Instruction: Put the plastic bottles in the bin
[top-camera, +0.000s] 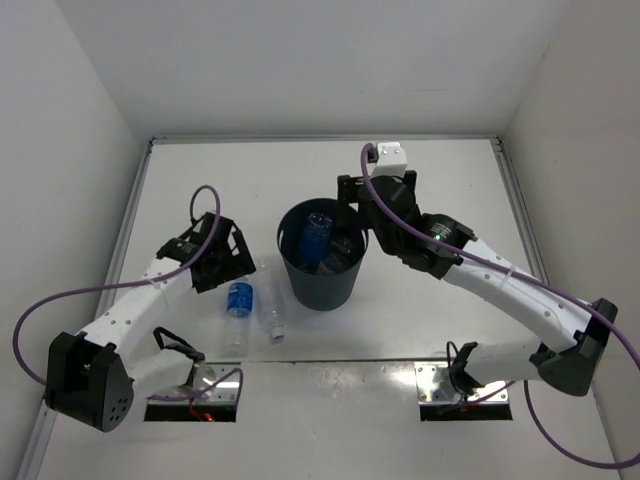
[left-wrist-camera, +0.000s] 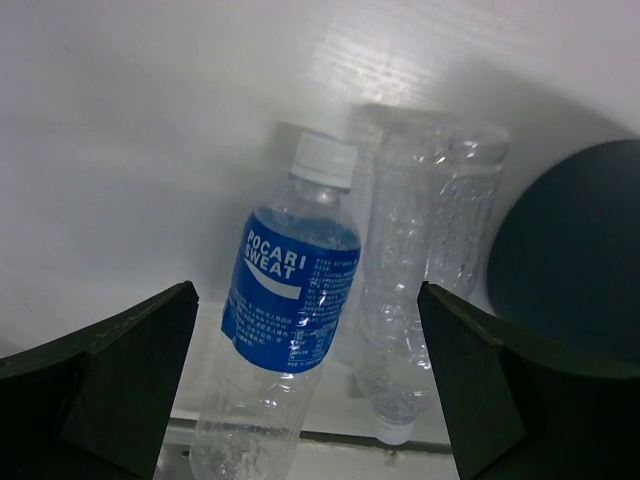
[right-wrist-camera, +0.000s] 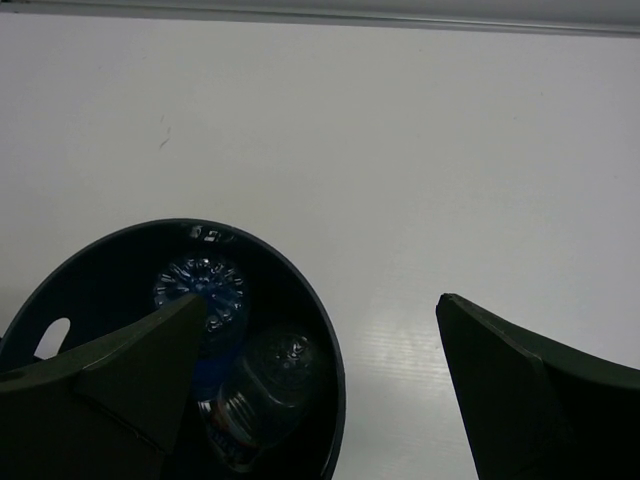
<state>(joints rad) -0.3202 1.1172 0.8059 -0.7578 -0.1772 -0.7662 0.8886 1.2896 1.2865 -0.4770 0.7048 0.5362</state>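
Surroundings: smooth white desk (top-camera: 450, 180); round dark bin (top-camera: 320, 290) upright at mid-desk.
In bin: blue-labelled bottle (right-wrist-camera: 200, 285) and second bottle (right-wrist-camera: 280, 365), bases up.
On desk: Pocari Sweat bottle (left-wrist-camera: 290, 300), cap pointing away; crinkled clear unlabelled bottle (left-wrist-camera: 420, 250) alongside, cap nearward; both lie flat just left of the bin.
Left hand (top-camera: 228, 268): wide, above them.
Right hand (right-wrist-camera: 322, 300): wide, over the bin's rim.

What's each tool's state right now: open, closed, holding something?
Left tool: open, empty, over the Pocari Sweat bottle.
Right tool: open, empty, by the bin.
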